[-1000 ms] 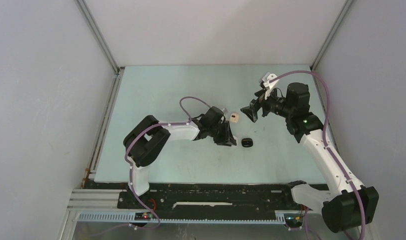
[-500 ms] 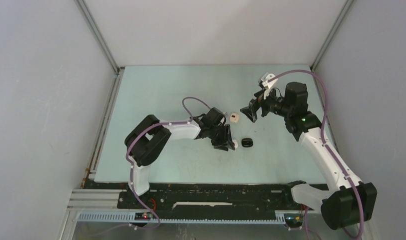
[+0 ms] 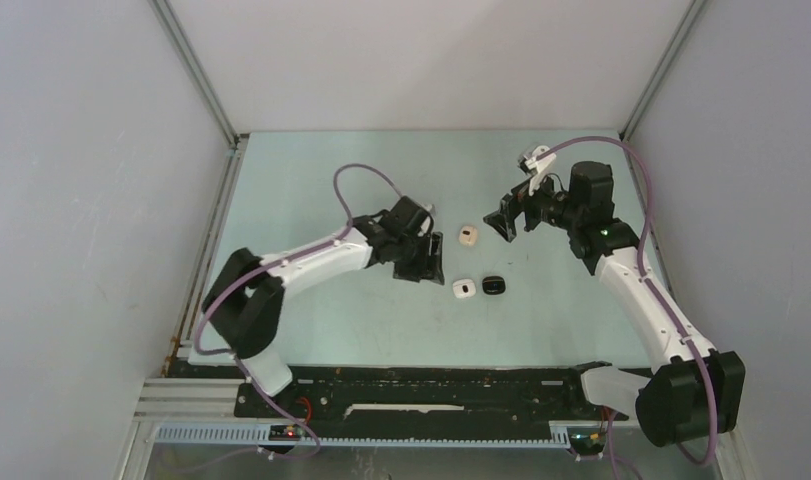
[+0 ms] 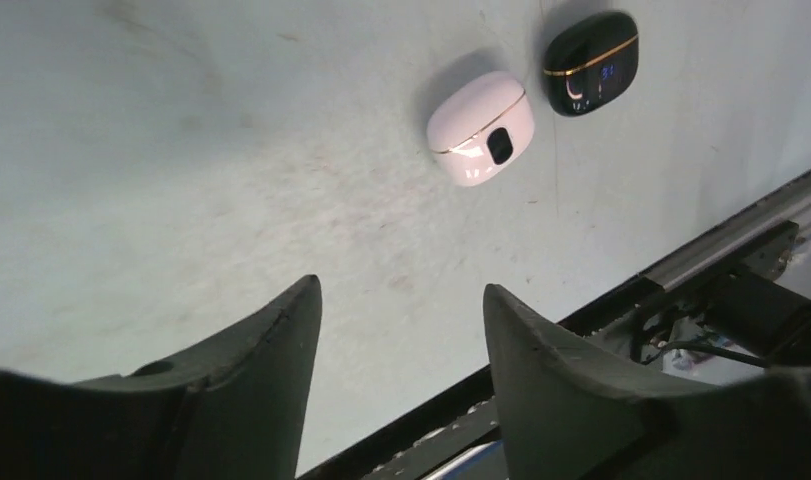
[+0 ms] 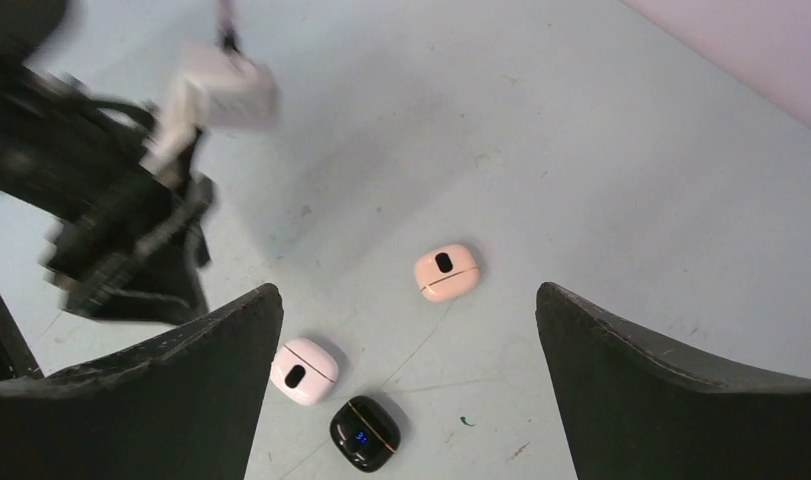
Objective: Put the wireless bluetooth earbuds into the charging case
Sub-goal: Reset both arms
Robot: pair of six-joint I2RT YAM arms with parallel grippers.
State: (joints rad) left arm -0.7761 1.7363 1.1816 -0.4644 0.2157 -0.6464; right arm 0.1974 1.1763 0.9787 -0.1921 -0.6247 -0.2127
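**Top external view: three shut cases mid-surface, both claws empty**

Top external shows the pale green flat surface boxed in by grey walls on its left, far and right sides, with a black rail along its near edge. Its far half and left part lie bare, giving the widest open room.

The white-and-black left arm reaches in from the near left. The right arm rises along the right edge and bends back toward the middle.

The left claw has its fingers apart with nothing between them, over bare surface. The right claw is spread wide and also empty, looking down on all three cases.

A white pebble-shaped plastic charging case lies just right of the left claw. A glossy black charging case with a gold seam lies just beside it. The left wrist view shows a thin gap between these two, and places them on the side toward the near rail.

A beige pebble-shaped charging case lies apart from that pair, farther back, between the two claws.

All three lids are shut, so no wireless bluetooth earbuds can be seen.
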